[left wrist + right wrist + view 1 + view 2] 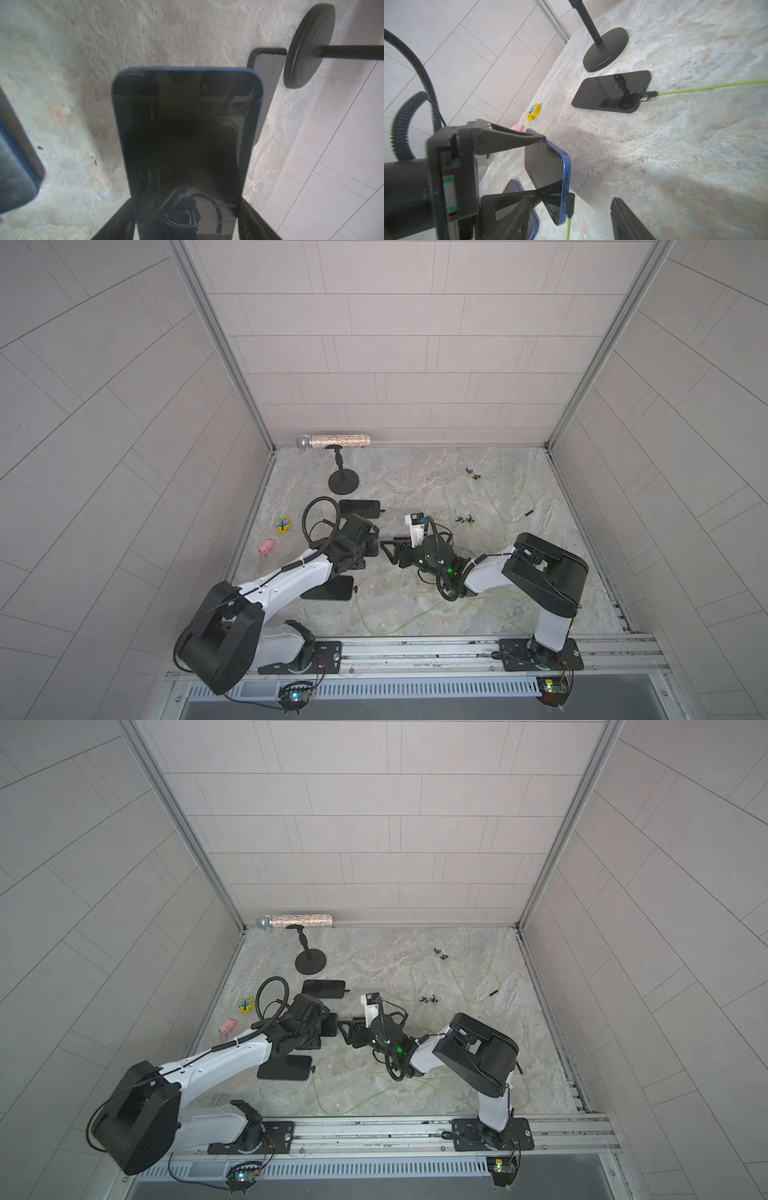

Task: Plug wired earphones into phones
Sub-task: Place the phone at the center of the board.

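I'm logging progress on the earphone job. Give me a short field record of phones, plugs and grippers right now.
left gripper: fingers clamp held phone's long edges
held phone: raised, plug with green cable in its end
right gripper: open, holding nothing
phone by stand: flat, plug at its end
third phone: flat, partly under left arm
loose plug: on table, away from phones

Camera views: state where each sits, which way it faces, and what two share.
Both top views: overhead, looking down on the table; left arm, right arm show.
Left wrist: on the left arm, looking along its fingers at the held phone.
Right wrist: low, facing the left gripper; both own fingers show.
Shared: both wrist views show that phone and the black stand.
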You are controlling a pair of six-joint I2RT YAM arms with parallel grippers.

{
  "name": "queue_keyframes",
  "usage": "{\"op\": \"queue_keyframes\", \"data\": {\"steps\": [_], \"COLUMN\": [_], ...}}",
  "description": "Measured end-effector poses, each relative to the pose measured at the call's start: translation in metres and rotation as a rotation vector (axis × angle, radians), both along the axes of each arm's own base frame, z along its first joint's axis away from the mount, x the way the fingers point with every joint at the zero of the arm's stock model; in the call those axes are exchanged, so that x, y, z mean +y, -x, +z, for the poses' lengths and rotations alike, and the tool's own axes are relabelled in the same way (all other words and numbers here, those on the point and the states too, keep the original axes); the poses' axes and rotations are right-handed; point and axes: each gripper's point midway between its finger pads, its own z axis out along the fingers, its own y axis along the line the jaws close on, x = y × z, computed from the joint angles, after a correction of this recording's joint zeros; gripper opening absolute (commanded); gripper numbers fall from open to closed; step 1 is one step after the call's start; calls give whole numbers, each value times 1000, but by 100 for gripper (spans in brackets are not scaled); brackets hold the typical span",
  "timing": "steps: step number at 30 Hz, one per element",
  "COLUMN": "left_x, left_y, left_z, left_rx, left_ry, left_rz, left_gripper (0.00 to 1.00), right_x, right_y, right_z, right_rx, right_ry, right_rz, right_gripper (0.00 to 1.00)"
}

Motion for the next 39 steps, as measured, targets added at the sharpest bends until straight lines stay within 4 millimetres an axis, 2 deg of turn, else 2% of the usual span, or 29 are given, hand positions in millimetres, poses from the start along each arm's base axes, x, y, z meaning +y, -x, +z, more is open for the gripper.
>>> {"op": "queue_keyframes", "data": {"steps": [9, 12, 20, 23, 24, 33, 37, 39], "left_x": [10, 9, 7, 12, 14, 32, 36, 31], "left_y": [4, 0, -3, 3, 5, 5, -6, -20], "left_z": [-33, -35, -35, -34, -31, 4, 36, 58], "left_rx": [109, 119, 132, 154, 154, 86, 41, -12], "left_ry": [-72, -75, -68, -91, -96, -148, -248, -290], "left_rz": [12, 9, -2, -10, -10, -21, -108, -182], "left_gripper": [54, 56, 80, 94, 99, 100, 97, 96], "right_x": [-46, -53, -59, -61, -61, -64, -68, -73], "right_y": [-18, -21, -24, -26, -26, -26, -28, -30], "right_z": [-5, -5, -12, -13, -14, -17, -11, -5], "right_rx": [-2, -2, 20, 24, 25, 20, 2, -15], "right_ry": [52, 68, 103, 107, 109, 138, 148, 149], "right_rz": [-104, -120, -121, -125, -124, -106, -108, -120], "right_gripper": [66, 65, 64, 63, 64, 63, 62, 61]}}
